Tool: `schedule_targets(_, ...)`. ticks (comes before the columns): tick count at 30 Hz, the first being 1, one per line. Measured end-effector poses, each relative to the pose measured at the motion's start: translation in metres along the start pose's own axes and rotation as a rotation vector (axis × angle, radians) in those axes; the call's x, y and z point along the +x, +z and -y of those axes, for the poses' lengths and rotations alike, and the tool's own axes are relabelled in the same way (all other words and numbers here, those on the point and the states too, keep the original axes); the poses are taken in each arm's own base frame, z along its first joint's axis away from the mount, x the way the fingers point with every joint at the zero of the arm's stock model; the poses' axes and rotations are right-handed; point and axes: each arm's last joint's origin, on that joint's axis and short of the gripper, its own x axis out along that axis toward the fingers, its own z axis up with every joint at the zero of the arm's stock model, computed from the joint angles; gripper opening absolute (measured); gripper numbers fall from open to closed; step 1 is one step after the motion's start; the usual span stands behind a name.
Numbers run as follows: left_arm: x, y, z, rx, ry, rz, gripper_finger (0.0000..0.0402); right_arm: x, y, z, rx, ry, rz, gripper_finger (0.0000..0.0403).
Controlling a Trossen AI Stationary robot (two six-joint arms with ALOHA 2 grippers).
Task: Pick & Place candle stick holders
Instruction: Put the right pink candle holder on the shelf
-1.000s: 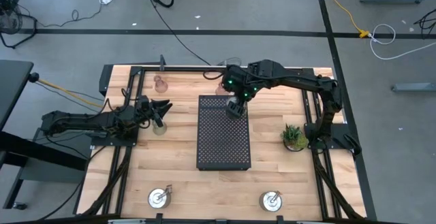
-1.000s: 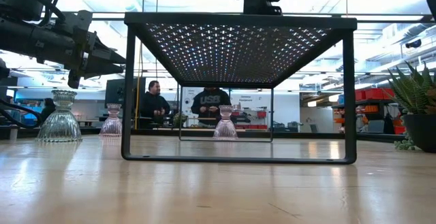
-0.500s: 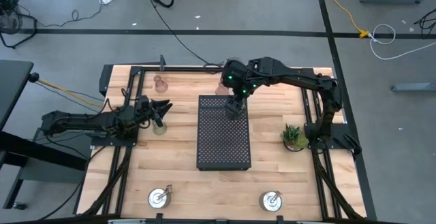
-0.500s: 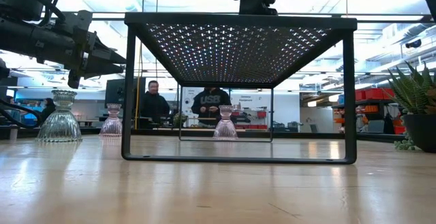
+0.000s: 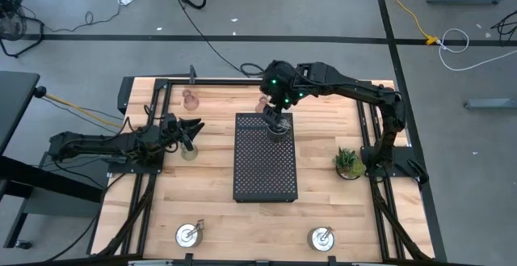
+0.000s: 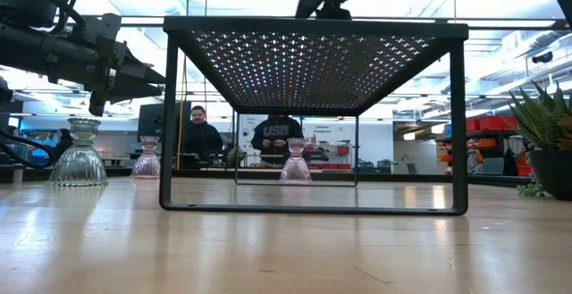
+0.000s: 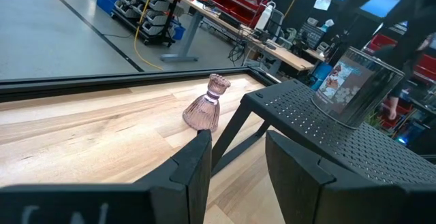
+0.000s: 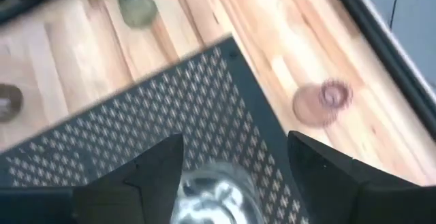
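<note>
Right arm reaching across the far end of the black perforated tray, which stands raised on legs at the middle of the counter. The right tool hangs directly over one see-through smoky glass jar, which stands upright on the tray's far end. Its long axis is vertical but the tool is tilted. In the right wrist view the fingers stand apart on either side of the jar, with perforated plate visible between each finger and the glass; no contact is seen. The tool is rising and moving away toward the far edge. The right arm is by far the nearer.

The left tool waits at the counter's left side, its fingers drawn close and holding nothing, just beside a greenish glass holder.

Surface: pale wood planks, level and bare around the tray. Two silver holders stand near the front edge, well apart. A pink glass holder and a reddish one stand near the far edge, the latter just beside the right arm. A potted plant sits to the right.

Room: an open workshop beyond the counter, with two people at a distant bench.
</note>
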Motion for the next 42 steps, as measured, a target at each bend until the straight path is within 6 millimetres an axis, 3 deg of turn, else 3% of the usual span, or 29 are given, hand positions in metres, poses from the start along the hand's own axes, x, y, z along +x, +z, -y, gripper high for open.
schedule_targets(14,0.0,0.0,0.0,0.0,0.0,0.0,0.0142,-0.006,0.02,0.049,0.137,-0.048,0.143,0.0261)
schedule_targets(17,0.0,0.0,0.0,0.0,0.0,0.0,0.0142,0.004,0.023,0.056,0.149,-0.055,0.131,0.0261)
schedule_targets(25,0.0,0.001,0.0,-0.005,-0.003,0.005,0.0142,0.058,0.022,0.073,0.163,-0.052,-0.012,0.0261)
schedule_targets(31,0.0,0.001,0.0,-0.005,-0.003,0.005,0.0142,0.079,0.019,0.081,0.161,-0.062,-0.072,0.0261)
schedule_targets(42,0.0,0.001,0.0,-0.003,-0.003,0.005,0.0142,0.079,0.018,0.094,0.173,-0.128,-0.08,0.0261)
